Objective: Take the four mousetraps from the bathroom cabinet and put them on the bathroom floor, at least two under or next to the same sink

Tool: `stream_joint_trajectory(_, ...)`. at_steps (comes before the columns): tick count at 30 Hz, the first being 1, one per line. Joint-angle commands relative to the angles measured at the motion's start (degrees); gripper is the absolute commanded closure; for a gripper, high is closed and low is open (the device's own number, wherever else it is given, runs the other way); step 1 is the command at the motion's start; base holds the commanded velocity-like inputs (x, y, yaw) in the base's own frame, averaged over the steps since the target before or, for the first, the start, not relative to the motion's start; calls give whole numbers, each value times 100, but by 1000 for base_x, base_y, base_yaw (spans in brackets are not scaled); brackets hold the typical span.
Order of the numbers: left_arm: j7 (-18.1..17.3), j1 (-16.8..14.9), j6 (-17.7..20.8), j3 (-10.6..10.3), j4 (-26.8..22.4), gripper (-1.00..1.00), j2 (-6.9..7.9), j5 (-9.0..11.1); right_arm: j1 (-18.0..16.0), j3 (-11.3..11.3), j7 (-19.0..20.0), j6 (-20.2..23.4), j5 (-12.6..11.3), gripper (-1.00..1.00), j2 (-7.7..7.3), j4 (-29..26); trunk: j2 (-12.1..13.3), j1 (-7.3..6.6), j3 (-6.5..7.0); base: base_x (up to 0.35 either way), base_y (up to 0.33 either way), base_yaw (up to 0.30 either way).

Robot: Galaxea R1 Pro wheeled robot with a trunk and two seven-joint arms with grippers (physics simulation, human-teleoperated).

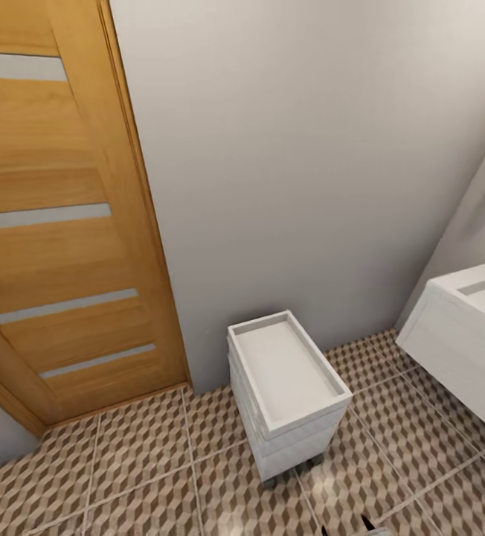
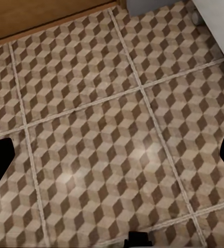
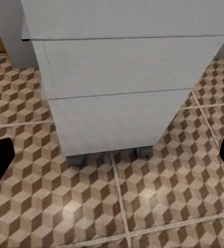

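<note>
One mousetrap is seen on the bathroom floor (image 1: 161,484) — a white drawer unit (image 1: 287,387) at six o'clock, a sink (image 1: 466,327) at four — both claws spread wide, nothing held; the fetching appears unfinished.

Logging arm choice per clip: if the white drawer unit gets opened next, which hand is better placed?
Probably the right hand: open, it points at the front of the white drawer unit. The left hand, also open, points at bare bathroom floor by the wooden door.
</note>
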Motion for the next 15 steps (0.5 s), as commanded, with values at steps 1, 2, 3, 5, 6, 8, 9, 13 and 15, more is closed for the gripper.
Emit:
stream_joint_trajectory(1, 26, -11, -30, -50, 22, -100, -4, 17, -2, 52, -20, -13, -43, -100, 1, -1, -11, 3, -11, 0, 0, 288)
stream_joint_trajectory(2, 26, -11, -30, -50, 22, -100, -4, 19, -2, 52, -20, -11, -43, -100, 3, -1, -11, 3, -11, 0, 0, 288)
stream_joint_trajectory(3, 26, -11, -30, -50, 22, -100, -4, 19, -2, 52, -20, -6, -43, -100, 5, -1, -11, 3, -11, 0, 0, 288)
stream_joint_trajectory(5, 26, -10, -30, -50, 22, -100, -4, 20, -2, 52, -20, 56, -43, -100, 24, -1, -11, 3, -11, 0, 0, 288)
stream_joint_trajectory(6, 26, -9, -30, -50, 22, -100, -4, 20, -2, 52, -20, 81, -43, -100, 27, -3, -11, 3, -11, 0, 0, 288)
stream_joint_trajectory(8, 26, -9, -30, -50, 22, -100, -4, 17, -2, 52, -25, 154, -43, -100, 36, -2, -11, 3, -11, 0, 0, 289)
stream_joint_trajectory(9, 26, -8, -30, -50, 22, -100, -4, 18, -2, 52, -26, 165, -43, -100, 37, -1, -11, 3, -11, 0, 0, 289)
stream_joint_trajectory(13, 26, -10, -30, -50, 22, -100, -4, 17, -2, 52, -31, 198, -43, -100, 40, -2, -11, 3, -11, 0, 0, 288)
stream_joint_trajectory(15, 26, -10, -30, -50, 22, -100, -4, 17, -2, 52, -34, 202, -43, -100, 41, -3, -11, 3, -11, 0, 0, 288)
